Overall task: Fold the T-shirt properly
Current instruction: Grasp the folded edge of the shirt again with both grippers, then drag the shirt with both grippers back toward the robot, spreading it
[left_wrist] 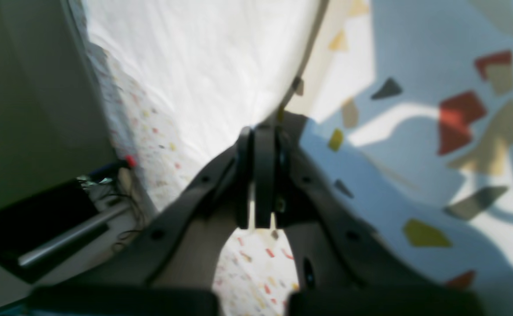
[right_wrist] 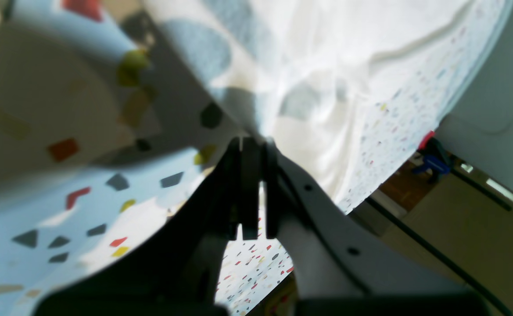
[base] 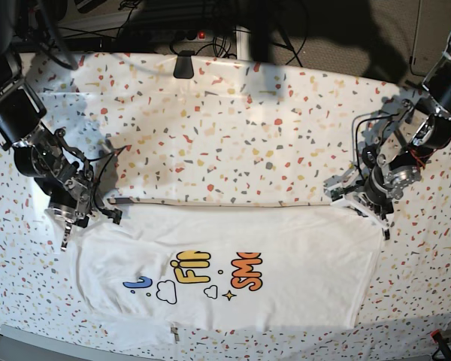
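Note:
The white T-shirt point(base: 286, 256) lies flat across the near half of the table, its coloured letters, clouds and stars facing up. Its far edge runs straight between the two arms. My left gripper point(base: 357, 201) sits at the shirt's far right corner. In the left wrist view the left gripper point(left_wrist: 263, 129) has its jaws pressed together on the hem of the T-shirt point(left_wrist: 203, 66). My right gripper point(base: 66, 219) is at the far left corner. In the right wrist view the right gripper point(right_wrist: 252, 141) is shut, with the cloth of the T-shirt point(right_wrist: 326, 66) gathering into its tips.
The speckled table cover point(base: 233, 128) stretches behind the shirt. A black object point(base: 183, 66) sits at the back edge, with cables beyond it. A red and blue clamp point(right_wrist: 432, 158) grips the table edge, and another clamp point(base: 436, 336) is at the near right corner.

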{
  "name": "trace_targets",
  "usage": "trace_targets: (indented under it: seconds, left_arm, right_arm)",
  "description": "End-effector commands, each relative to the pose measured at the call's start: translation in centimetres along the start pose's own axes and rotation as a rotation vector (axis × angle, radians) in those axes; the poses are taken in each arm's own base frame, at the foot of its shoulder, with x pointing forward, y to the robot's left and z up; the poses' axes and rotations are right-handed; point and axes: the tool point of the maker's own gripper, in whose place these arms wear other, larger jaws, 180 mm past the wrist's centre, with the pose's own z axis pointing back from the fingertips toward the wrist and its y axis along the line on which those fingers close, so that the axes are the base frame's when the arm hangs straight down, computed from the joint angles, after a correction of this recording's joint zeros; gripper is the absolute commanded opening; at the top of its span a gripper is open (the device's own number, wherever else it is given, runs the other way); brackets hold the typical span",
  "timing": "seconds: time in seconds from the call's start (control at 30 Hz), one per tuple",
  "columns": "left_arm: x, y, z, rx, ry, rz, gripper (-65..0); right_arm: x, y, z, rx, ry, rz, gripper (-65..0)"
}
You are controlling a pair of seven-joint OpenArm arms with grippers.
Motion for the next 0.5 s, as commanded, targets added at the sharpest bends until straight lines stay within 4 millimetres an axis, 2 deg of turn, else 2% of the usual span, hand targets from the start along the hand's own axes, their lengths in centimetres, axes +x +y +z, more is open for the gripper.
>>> trace_targets:
  seconds: [0.0, 0.3, 0.47]
  left_arm:
    - [-0.4, 2.5, 0.1, 0.055, 0.013, 0.02, -65.0]
    - [-0.2, 2.8, 0.6, 0.066, 0.043, 0.037, -65.0]
    - [-1.0, 3.5, 0.7, 0.105, 0.089, 0.056, -65.0]
  right_arm:
    - [-0.8, -2.8, 0.5, -0.07, 0.021, -0.018, -65.0]
    - [-0.5, -2.6, 0.8, -0.066, 0.011, -0.06, -65.0]
    - [-0.2, -2.4, 2.3, -0.074, -0.041, -0.09, -65.0]
